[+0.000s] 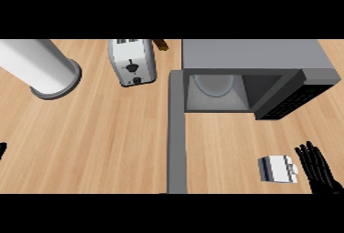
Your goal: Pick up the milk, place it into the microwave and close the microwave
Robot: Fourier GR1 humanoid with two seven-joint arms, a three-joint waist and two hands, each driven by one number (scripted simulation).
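Head view: the right hand [317, 167] sits at the lower right with its fingers straight and released, grasping nothing, just beside the milk carton [277, 169], which lies on the wooden surface [101, 136] to the hand's left. Above them the microwave [255, 68] stands open, its door [177, 132] swung out toward the viewer. Left of it stands a toaster [132, 62], and further left a white cylinder [40, 68]. The left hand [2, 149] barely shows at the left edge; its fingers cannot be made out.

Light wooden counter [101, 136], evenly lit
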